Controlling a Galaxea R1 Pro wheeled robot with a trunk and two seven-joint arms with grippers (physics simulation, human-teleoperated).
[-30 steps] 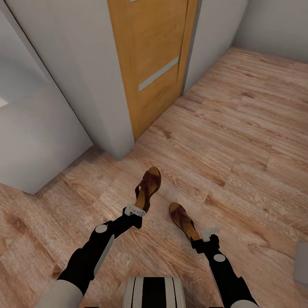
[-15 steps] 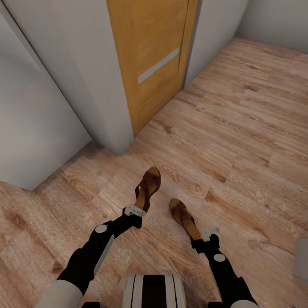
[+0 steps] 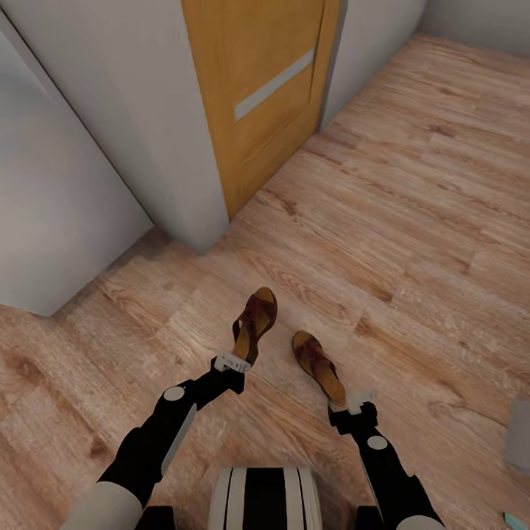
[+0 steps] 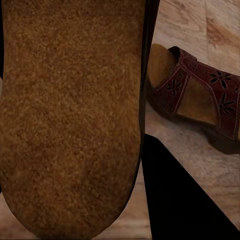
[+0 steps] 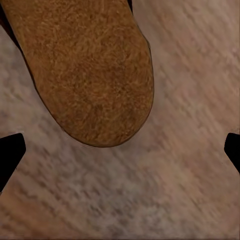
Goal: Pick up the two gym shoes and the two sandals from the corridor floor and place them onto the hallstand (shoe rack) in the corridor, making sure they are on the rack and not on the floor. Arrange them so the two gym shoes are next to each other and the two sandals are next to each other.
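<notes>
Fingers of the left gripper hold one sandal by its heel, lower centre of the head view; right gripper meets the other sandal, grip unclear; both sandals sit over the floor below the door.

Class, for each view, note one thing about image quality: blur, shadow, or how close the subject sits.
Head view: even, soft light, faint shadows below both sandals. Left wrist view: suede sole pressed close to the lens, grainy. Right wrist view: floor grain smeared and soft.
</notes>
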